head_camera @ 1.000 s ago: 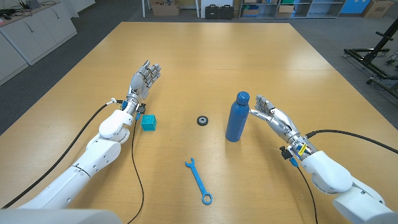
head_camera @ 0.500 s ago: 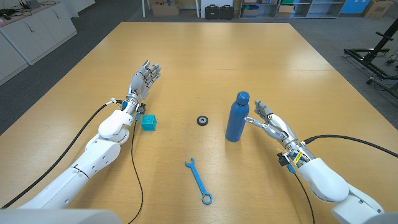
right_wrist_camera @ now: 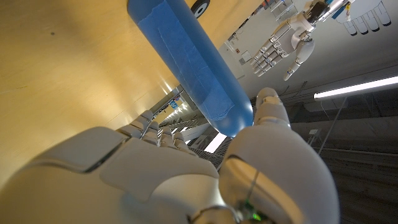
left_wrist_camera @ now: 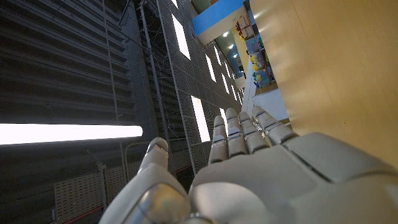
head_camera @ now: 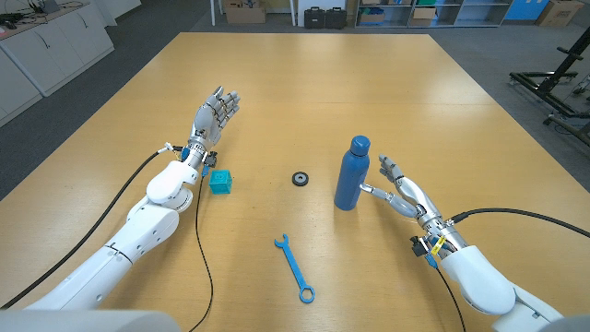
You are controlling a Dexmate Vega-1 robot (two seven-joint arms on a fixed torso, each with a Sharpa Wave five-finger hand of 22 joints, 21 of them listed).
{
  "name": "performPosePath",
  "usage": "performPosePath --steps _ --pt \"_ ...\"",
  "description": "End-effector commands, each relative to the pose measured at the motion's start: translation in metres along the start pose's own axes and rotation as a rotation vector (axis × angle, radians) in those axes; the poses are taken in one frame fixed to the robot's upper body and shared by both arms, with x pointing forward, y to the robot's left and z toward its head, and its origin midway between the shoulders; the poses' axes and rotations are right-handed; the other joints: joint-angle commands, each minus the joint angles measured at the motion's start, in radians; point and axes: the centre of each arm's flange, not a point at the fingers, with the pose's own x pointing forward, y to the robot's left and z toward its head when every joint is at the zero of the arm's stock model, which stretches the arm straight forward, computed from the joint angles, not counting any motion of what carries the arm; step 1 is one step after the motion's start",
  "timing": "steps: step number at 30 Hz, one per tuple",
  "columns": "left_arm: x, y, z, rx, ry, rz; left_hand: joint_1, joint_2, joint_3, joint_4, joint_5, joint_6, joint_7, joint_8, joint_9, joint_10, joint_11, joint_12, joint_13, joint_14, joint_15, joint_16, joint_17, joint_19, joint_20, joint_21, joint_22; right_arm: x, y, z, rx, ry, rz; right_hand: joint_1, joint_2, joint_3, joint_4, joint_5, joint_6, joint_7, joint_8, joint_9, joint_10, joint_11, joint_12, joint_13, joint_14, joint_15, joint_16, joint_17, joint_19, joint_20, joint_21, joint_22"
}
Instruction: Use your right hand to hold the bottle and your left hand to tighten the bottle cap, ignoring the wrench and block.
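Blue bottle (head_camera: 351, 173) stands upright on the wooden table (head_camera: 304, 83), the right hand (head_camera: 396, 184) spread beside it, one fingertip near its side. Well away, the left hand (head_camera: 214, 115) holds nothing, fingers extended.

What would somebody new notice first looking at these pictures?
Probably the upright blue bottle, standing right of the table's middle with the right robot hand open beside it, a fingertip at or near its lower body. Next, the left robot hand, fingers spread, raised far off at the table's left, with a small teal block by its wrist.
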Motion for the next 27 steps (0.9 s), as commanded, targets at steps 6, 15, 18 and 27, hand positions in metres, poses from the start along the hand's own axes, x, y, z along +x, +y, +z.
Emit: performPosePath --steps 6,15,18,27 --pt "0.008 0.004 0.006 -0.031 0.039 -0.03 0.001 0.01 0.008 -0.001 0.001 0.011 0.0 -0.003 0.004 0.005 -0.003 -0.004 0.002 0.005 -0.011 -0.006 0.002 0.001 -0.061 -0.005 0.002 -0.012 0.007 -0.005 -0.093 -0.008 -0.008 0.001 0.0 -0.001 0.01 0.01 -0.026 0.003 0.009 0.003 0.002 -0.005 0.011 0.004 -0.058 -0.011 0.01 0.002 0.011 0.002 0.007 0.002" --pt "0.009 -0.012 0.014 -0.017 0.041 -0.048 0.001 0.009 0.008 -0.001 0.001 0.016 0.0 -0.002 0.004 0.011 -0.002 -0.002 0.002 0.009 -0.011 -0.005 0.002 0.001 -0.062 -0.005 0.002 -0.013 0.013 -0.015 -0.104 0.0 0.001 -0.008 0.001 -0.007 0.018 0.013 -0.03 0.011 0.006 0.003 -0.001 0.004 0.01 0.004 -0.065 -0.009 0.008 0.003 0.005 0.003 0.003 0.002" --pt "0.008 -0.014 0.015 -0.011 0.044 -0.046 0.001 0.009 0.007 -0.001 0.001 0.018 -0.001 -0.002 0.004 0.014 -0.002 -0.001 0.002 0.011 -0.013 -0.004 0.003 0.002 -0.062 -0.005 0.002 -0.011 0.014 -0.017 -0.11 0.005 0.001 -0.016 0.001 -0.012 0.024 0.017 -0.054 0.022 -0.004 0.003 -0.016 0.009 0.006 0.004 -0.071 -0.003 0.006 0.004 0.0 0.003 -0.001 0.002" --pt "0.007 -0.021 0.016 0.011 0.056 -0.048 0.001 0.009 0.008 -0.002 0.001 0.02 -0.001 -0.002 0.004 0.019 -0.003 0.0 0.002 0.013 -0.013 -0.004 0.003 0.003 -0.062 -0.005 0.002 0.003 0.017 -0.021 -0.1 0.013 0.015 -0.024 0.002 -0.03 0.035 0.039 -0.182 0.04 -0.03 0.004 -0.119 0.043 -0.016 0.008 -0.14 0.024 -0.009 0.01 -0.054 0.019 -0.025 0.005"
